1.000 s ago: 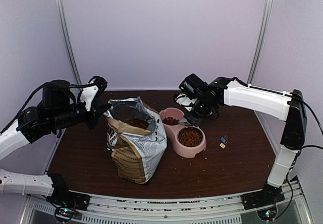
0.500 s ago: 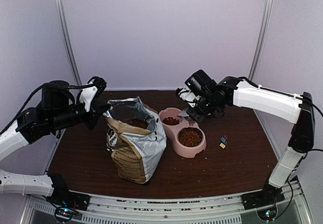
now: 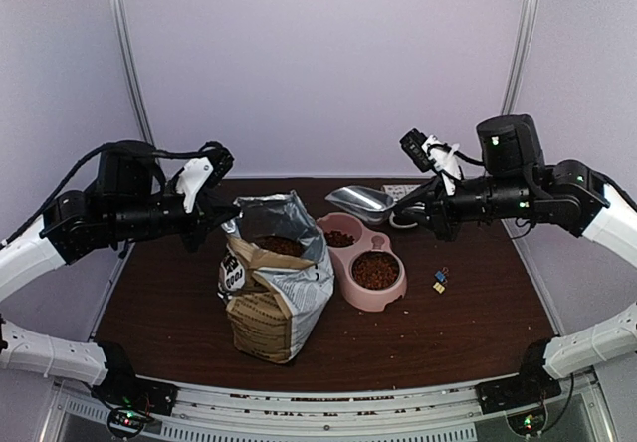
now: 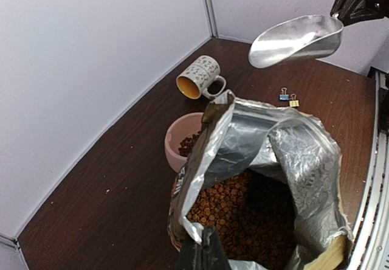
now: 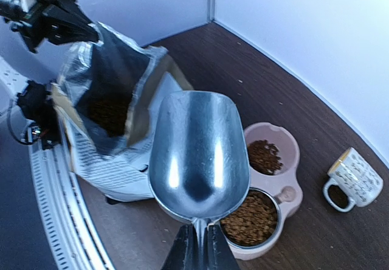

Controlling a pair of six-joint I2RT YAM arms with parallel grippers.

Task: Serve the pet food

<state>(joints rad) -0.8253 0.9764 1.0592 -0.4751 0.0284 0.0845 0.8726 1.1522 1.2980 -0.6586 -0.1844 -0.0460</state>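
Note:
The pet food lies as reddish-brown kibble in both cups of the pink double bowl (image 3: 390,293), in the near cup (image 5: 248,218) and the far cup (image 5: 264,155). More kibble (image 4: 243,209) fills the open foil-lined bag (image 3: 274,298). My left gripper (image 4: 203,255) is shut on the bag's near rim and holds the mouth open. My right gripper (image 5: 199,245) is shut on the handle of a metal scoop (image 5: 197,154). The scoop is empty and hangs level in the air above the bowl, between the bowl and the bag (image 5: 115,118).
A patterned mug (image 4: 199,77) lies on its side near the back wall behind the bowl. Two small binder clips (image 3: 439,281) lie on the brown table right of the bowl. White walls close in the back and both sides.
My right arm has risen and drawn back to the right, taking the scoop from low over the bowl to level in the air. The left gripper and bag mouth shifted slightly right.

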